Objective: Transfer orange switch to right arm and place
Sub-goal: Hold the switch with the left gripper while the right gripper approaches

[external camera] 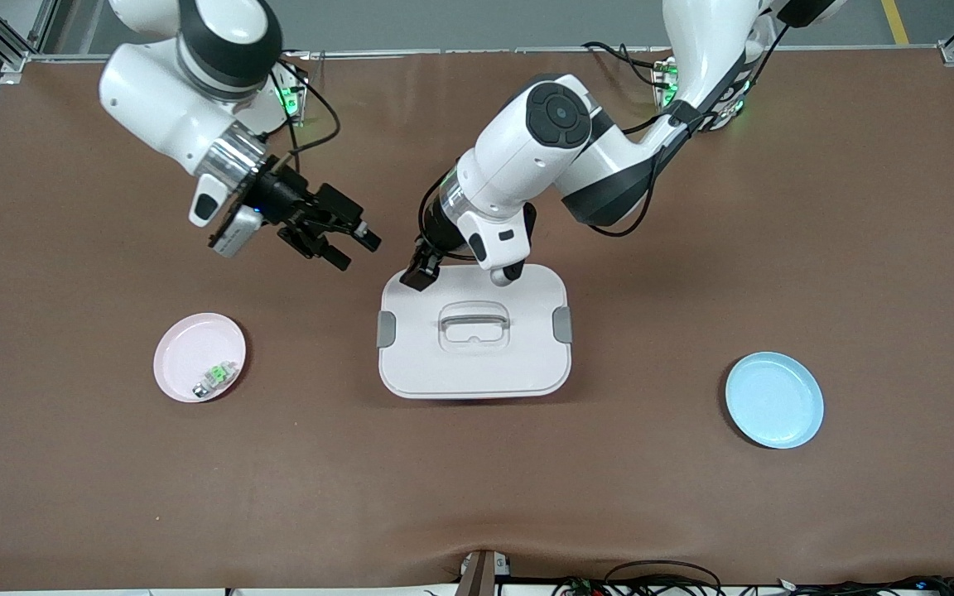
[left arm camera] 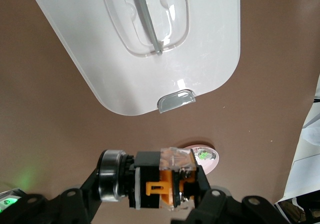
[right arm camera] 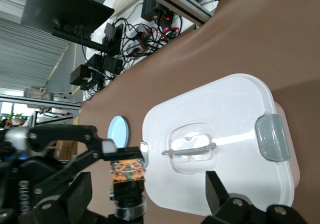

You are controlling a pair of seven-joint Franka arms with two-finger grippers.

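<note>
Sitting nearest the front camera: a blue plate toward the left arm's end of the table, well apart from the white lidded box at the middle. Lying toward the right arm's end, a little farther from the camera than the blue plate and also well apart from the box: a pink plate, carrying a small green-and-white part.

Resting closed at the table's middle: the box, with a grey latch on each short side and a recessed handle in the lid.

Hanging over the box's corner farthest from the camera, on the right arm's side: the left gripper, clamping the orange switch. Sitting crosswise between the two fingers in the left wrist view: the switch, silvery round end against one finger, clear and orange end against the other. Showing in the front view as little more than a dark block at the fingertips, so probably mostly hidden there.

Hovering over bare table beside the box, toward the right arm's end: the right gripper, jaws spread wide and gripping nothing, pointing toward the left gripper but standing apart from the switch.
</note>
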